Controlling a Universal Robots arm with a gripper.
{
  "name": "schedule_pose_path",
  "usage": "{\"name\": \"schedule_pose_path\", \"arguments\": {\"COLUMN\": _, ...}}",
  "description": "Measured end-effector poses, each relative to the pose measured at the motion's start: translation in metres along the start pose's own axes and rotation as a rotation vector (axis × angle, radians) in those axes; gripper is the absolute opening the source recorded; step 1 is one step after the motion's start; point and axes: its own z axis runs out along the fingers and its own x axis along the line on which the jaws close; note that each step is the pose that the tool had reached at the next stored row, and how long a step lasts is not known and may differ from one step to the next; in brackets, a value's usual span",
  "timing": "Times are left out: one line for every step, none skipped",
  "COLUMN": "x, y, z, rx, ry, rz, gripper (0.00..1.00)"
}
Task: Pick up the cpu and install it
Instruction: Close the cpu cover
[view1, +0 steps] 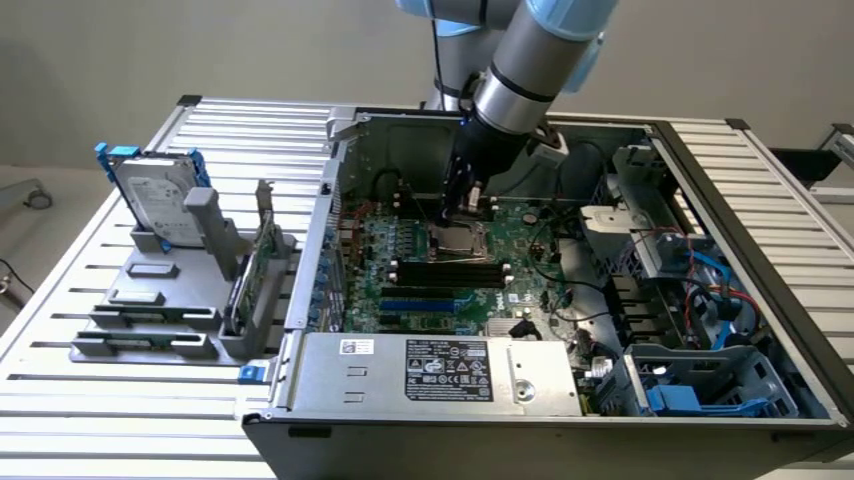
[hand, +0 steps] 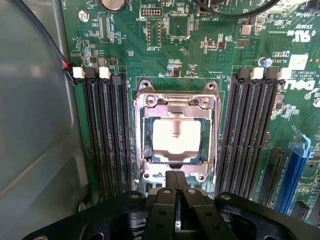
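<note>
**Chip sits in the socket, fingers clamped shut on nothing!**
The gripper (hand: 176, 176) hangs just off the socket (hand: 141, 107) edge, fingers clenched together and empty. The cpu (hand: 177, 137) lies flat and square inside the socket frame, and by the look of it it's seated, because the frame admits it only that way. Black memory slots (hand: 105, 135) flank the socket. The arm (view1: 534, 55) plunges steeply into the open case (view1: 334, 200), wrist tilted over the socket.

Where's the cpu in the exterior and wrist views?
Exterior view: cpu in the socket frame on the green board, just below the gripper.
Wrist view: cpu in the socket frame, between two banks of black memory slots.
Shared landmark: the black memory slots beside the socket frame.
</note>
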Motion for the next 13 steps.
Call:
{"name": "schedule_pose_path", "arguments": {"x": 0.000, "y": 0.0004, "z": 0.0016, "rx": 0.0011, "ry": -0.0001, "rz": 0.000, "gripper": 0.11}}
{"name": "schedule_pose_path", "arguments": {"x": 0.000, "y": 0.0005, "z": 0.0032, "rx": 0.0030, "ry": 0.0000, "rz": 0.000, "gripper": 0.11}}
{"name": "schedule_pose_path", "arguments": {"x": 0.000, "y": 0.0004, "z": 0.0042, "rx": 0.0065, "ry": 0.0000, "rz": 0.000, "gripper": 0.11}}
{"name": "schedule_pose_path", "arguments": {"x": 0.000, "y": -0.0001, "z": 0.0051, "rx": 0.0118, "ry": 0.0001, "rz": 0.001, "gripper": 0.11}}
{"name": "schedule_pose_path", "arguments": {"x": 0.000, "y": -0.0006, "z": 0.0059, "rx": 0.0176, "ry": 0.0001, "rz": 0.001, "gripper": 0.11}}
{"name": "schedule_pose_path", "arguments": {"x": 0.000, "y": -0.0010, "z": 0.0067, "rx": 0.0230, "ry": 0.0001, "rz": 0.001, "gripper": 0.11}}
{"name": "schedule_pose_path", "arguments": {"x": 0.000, "y": -0.0010, "z": 0.0078, "rx": 0.0261, "ry": 0.0001, "rz": 0.001, "gripper": 0.11}}
{"name": "schedule_pose_path", "arguments": {"x": 0.000, "y": -0.0007, "z": 0.0094, "rx": 0.0272, "ry": 0.0002, "rz": 0.001, "gripper": 0.11}}
{"name": "schedule_pose_path", "arguments": {"x": 0.000, "y": -0.0006, "z": 0.0109, "rx": 0.0278, "ry": 0.0003, "rz": 0.001, "gripper": 0.11}}
{"name": "schedule_pose_path", "arguments": {"x": 0.000, "y": -0.0003, "z": 0.0123, "rx": 0.0287, "ry": 0.0002, "rz": 0.001, "gripper": 0.11}}
{"name": "schedule_pose_path", "arguments": {"x": 0.000, "y": 0.0001, "z": 0.0138, "rx": 0.0296, "ry": 0.0002, "rz": 0.001, "gripper": 0.11}}
{"name": "schedule_pose_path", "arguments": {"x": 0.000, "y": 0.0005, "z": 0.0151, "rx": 0.0305, "ry": 0.0002, "rz": 0.001, "gripper": 0.11}}
{"name": "schedule_pose_path", "arguments": {"x": 0.000, "y": 0.0007, "z": 0.0159, "rx": 0.0319, "ry": 0.0003, "rz": 0.001, "gripper": 0.11}}
